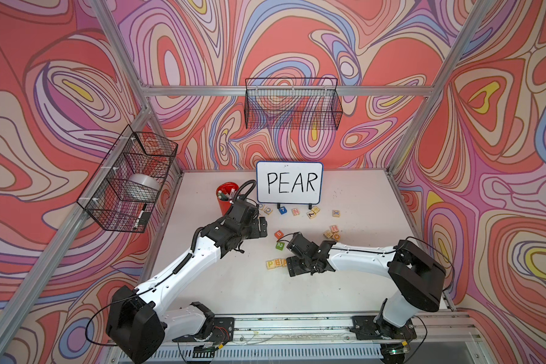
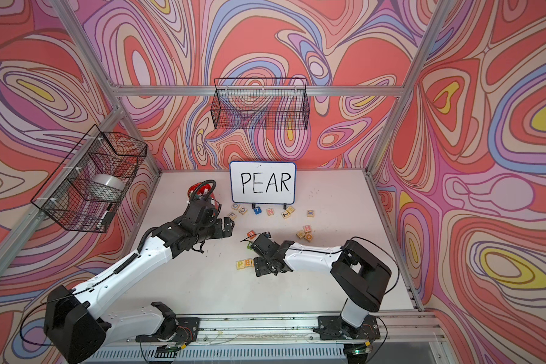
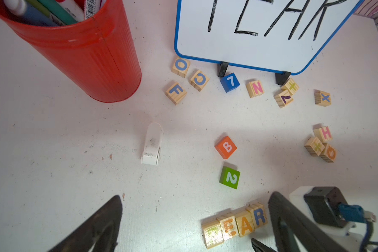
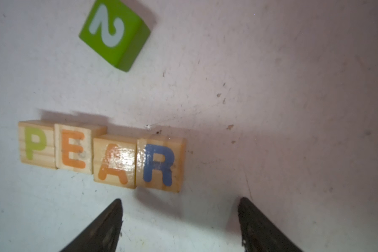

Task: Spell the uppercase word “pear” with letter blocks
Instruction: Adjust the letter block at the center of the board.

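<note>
1. I see the P block (image 4: pixel 36 141), E block (image 4: pixel 73 149), A block (image 4: pixel 114 162) and R block (image 4: pixel 159 164) touching in a row on the table (image 4: pixel 271 87), reading PEAR.
2. My right pincer (image 4: pixel 179 201) is released and empty, just beside the R block.
3. My left pincer (image 3: pixel 195 196) hangs spread wide, grasping nothing, apart from the row.
4. A green 2 cube (image 4: pixel 115 35) sits near the row.

The right tool (image 1: pixel 292 267) hides the R block (image 4: pixel 159 163) in both top views
</note>
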Robot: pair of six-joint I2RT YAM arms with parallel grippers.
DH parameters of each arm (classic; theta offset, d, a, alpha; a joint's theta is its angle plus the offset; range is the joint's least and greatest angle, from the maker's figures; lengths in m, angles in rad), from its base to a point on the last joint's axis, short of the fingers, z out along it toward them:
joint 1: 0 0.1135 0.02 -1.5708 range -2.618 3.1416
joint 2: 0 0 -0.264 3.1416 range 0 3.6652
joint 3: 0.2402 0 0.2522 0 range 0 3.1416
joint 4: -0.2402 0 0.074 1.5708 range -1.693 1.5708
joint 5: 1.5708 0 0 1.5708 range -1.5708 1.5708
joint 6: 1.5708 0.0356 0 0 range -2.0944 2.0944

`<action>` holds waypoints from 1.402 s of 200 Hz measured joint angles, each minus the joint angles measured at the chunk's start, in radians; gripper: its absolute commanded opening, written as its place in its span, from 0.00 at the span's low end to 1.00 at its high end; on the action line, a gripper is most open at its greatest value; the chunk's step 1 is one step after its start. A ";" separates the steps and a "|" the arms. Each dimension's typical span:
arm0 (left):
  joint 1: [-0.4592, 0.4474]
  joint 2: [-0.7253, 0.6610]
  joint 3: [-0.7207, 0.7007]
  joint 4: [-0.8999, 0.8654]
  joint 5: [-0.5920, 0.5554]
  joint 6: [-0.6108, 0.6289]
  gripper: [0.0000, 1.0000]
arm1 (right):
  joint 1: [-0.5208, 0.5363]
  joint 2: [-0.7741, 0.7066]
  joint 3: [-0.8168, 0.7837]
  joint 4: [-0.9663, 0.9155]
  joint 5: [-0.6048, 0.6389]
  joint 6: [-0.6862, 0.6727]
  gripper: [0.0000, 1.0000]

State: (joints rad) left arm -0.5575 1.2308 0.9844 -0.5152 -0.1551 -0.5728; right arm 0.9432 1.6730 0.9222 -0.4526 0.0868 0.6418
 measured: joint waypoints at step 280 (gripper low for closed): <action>0.000 -0.067 -0.031 0.009 -0.038 -0.004 1.00 | -0.052 -0.029 0.026 -0.106 0.212 0.052 0.85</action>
State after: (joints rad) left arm -0.5575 1.1637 0.9535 -0.5060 -0.1928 -0.5770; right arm 0.8913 1.6440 0.9478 -0.5583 0.2993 0.6937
